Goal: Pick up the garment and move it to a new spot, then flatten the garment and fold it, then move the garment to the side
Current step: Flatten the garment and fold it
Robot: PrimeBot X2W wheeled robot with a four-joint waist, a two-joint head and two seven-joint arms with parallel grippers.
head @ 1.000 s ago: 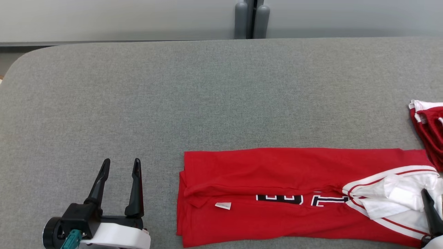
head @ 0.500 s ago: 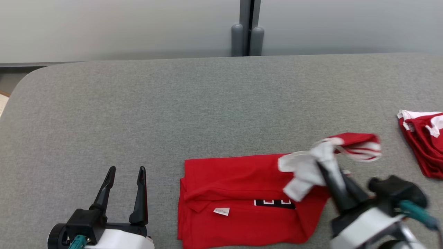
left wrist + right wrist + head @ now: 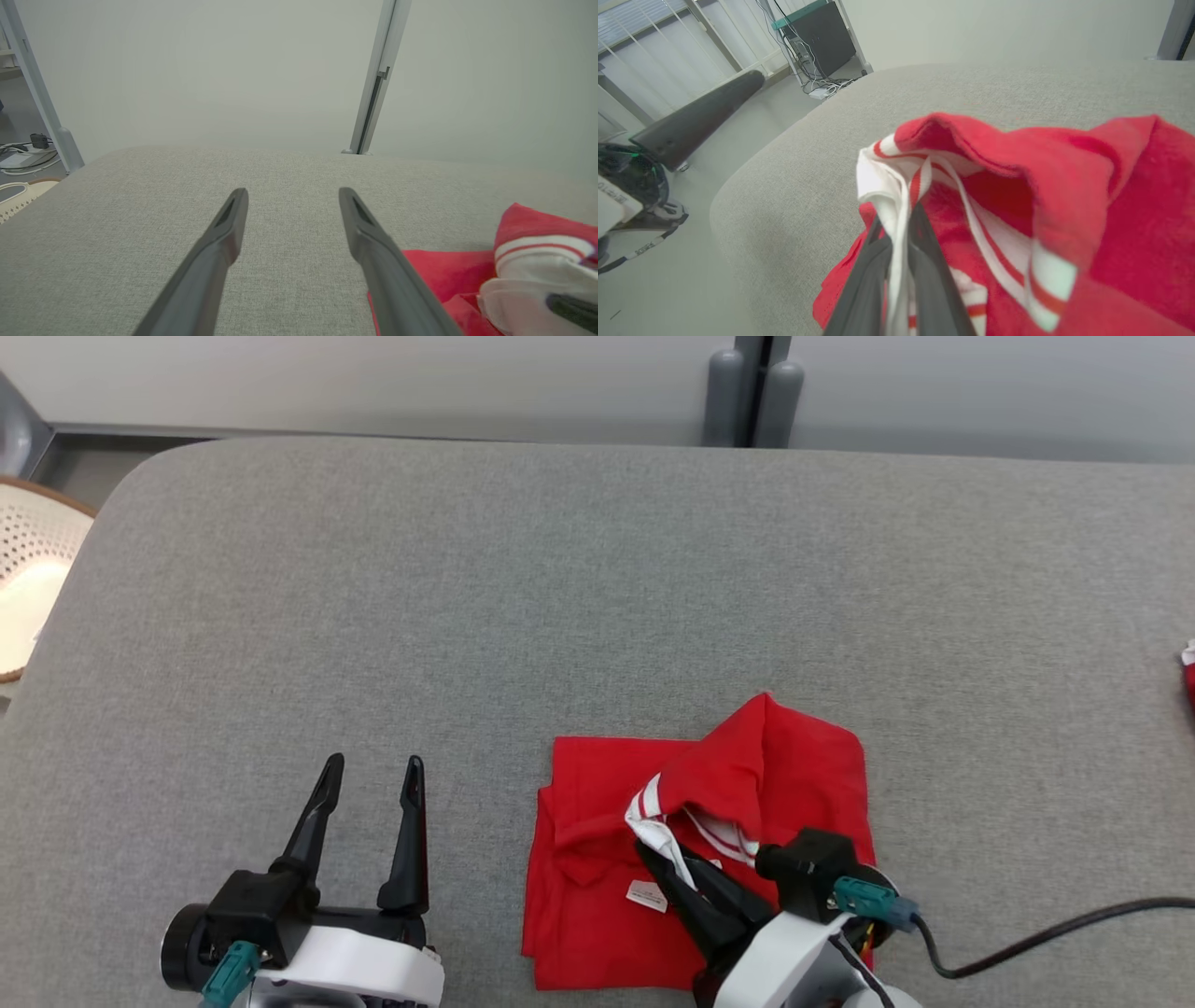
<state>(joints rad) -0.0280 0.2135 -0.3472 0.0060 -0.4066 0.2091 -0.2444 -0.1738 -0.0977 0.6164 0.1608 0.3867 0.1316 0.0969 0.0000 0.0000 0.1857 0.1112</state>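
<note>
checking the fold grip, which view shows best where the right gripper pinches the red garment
The right wrist view: it looks along the right gripper, fingers shut on the white striped edge of the garment. The head view shows most of the garment, the pinch smaller. The left wrist view catches one corner.

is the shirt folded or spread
Half folded: the right gripper holds the shirt by its striped end, doubled over the rest, not laid flat.
</note>
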